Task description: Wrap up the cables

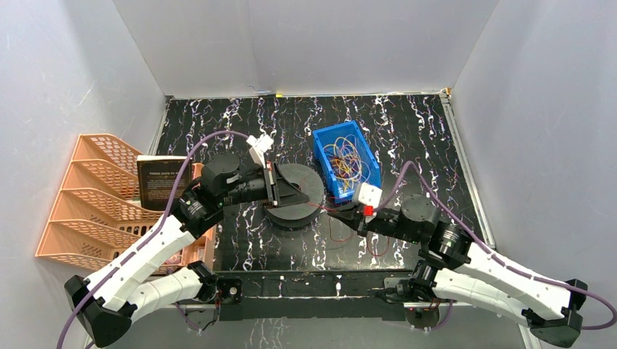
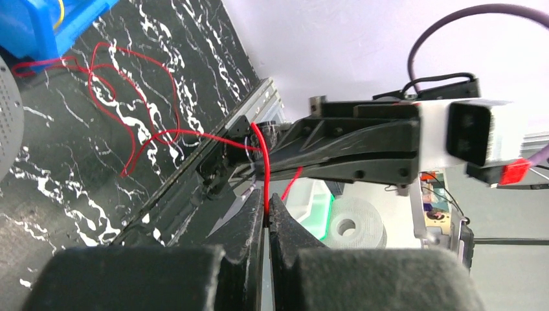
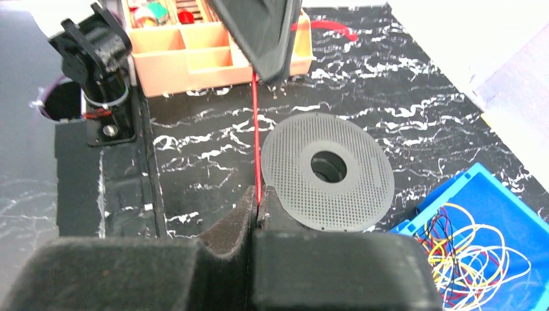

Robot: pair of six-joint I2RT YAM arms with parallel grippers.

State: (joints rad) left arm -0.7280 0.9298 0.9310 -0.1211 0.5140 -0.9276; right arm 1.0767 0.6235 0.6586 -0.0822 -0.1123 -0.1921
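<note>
A single red cable (image 3: 256, 142) is stretched taut between my two grippers. My left gripper (image 2: 267, 210) is shut on one part of it, just above the dark perforated spool (image 1: 297, 207). My right gripper (image 3: 257, 202) is shut on the same strand a short way off, beside the spool's grey disc (image 3: 330, 172). The rest of the red cable (image 2: 129, 97) lies in loose loops on the black marbled table. More cables (image 1: 343, 160), yellow, red, orange and purple, sit tangled in the blue bin (image 1: 326, 138).
A stack of orange mesh trays (image 1: 94, 196) and a dark book (image 1: 161, 182) stand at the left. An orange compartment box (image 3: 188, 45) sits behind the left gripper. White walls close in the table on three sides.
</note>
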